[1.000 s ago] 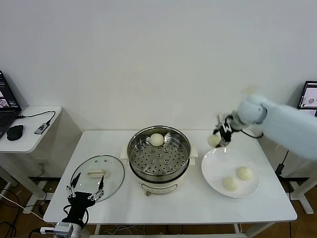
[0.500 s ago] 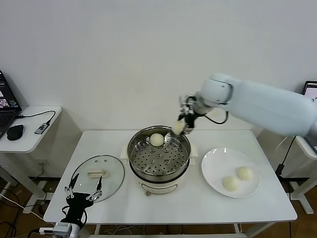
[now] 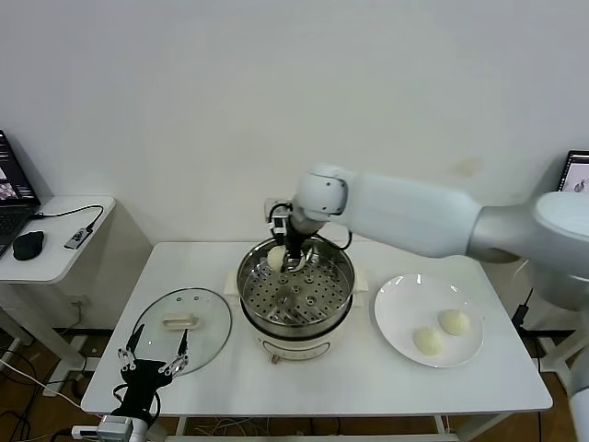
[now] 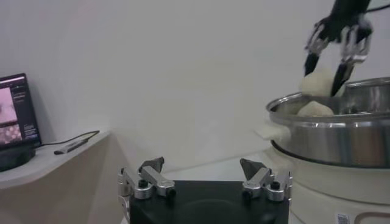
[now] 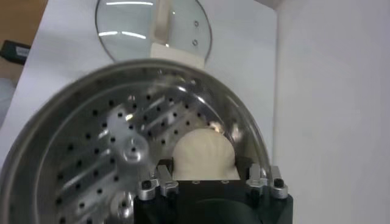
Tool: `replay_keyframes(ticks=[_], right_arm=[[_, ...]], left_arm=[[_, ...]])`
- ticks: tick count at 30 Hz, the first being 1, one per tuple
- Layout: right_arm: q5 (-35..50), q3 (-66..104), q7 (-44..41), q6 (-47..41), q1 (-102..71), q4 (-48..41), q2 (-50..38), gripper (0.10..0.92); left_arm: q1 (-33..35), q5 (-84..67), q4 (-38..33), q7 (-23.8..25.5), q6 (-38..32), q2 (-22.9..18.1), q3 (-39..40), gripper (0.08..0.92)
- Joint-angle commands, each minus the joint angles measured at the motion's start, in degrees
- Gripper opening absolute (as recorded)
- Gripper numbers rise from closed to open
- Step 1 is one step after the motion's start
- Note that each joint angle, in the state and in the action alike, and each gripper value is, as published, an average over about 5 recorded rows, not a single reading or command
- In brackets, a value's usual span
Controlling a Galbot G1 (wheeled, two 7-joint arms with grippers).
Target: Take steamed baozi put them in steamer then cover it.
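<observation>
A small round cream-white steamed bun (image 3: 277,259) is pinched between the fingers of the right pincer (image 3: 292,259), hanging just above the perforated tray at the back rim of the round shiny stainless-steel steamer (image 3: 295,291); a second ago the same bun was held over the flat white round plate (image 3: 396,318), and half a second ago it was at the steamer's far right rim. The bun already lying in the steamer sits beside it, mostly hidden by the pincer in the head view. Two more buns (image 3: 440,331) remain on the plate as before. The round clear glass lid (image 3: 181,330) with its cream handle has not moved from the white tabletop (image 3: 368,378). The left pincer (image 3: 152,356) waits near the tabletop's front left edge, fingers spread wide and empty.
</observation>
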Motion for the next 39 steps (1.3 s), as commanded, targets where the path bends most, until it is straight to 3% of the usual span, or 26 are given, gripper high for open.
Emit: replay_keyframes(ticks=[1,12,18,23,29,39], right_arm=[[0.1,0.0,0.8,-0.9,-2.9,-3.8,4.9,0.628],[-1.4,-0.3,0.8,-0.2,-4.8,-7.0,7.0,0.643],[-2.3,-0.4,-1.9,-0.4,-2.9,-5.6,5.3,0.779],[-4.0,-0.7,-8.0,0.6,2.0,-1.2,0.7,0.821],[-5.4,-2.4,-14.7,4.1,10.6,7.1,-9.8,0.823],[-10.2,-7.7,-19.6,8.8,17.1,24.6,-35.5,0.823]], left_arm=[[0.0,0.1,-0.1,0.0,0.0,0.0,0.0,0.823],[-0.2,0.1,0.0,0.1,-0.2,0.0,0.0,0.823],[-0.3,0.0,-0.1,0.1,-0.2,0.0,0.0,0.823],[-0.4,0.0,-0.2,0.1,-0.1,0.1,0.1,0.823],[-0.5,0.0,-0.6,0.2,-0.1,0.5,0.3,0.823],[-0.6,0.3,-1.3,0.4,0.1,0.9,1.3,0.823]])
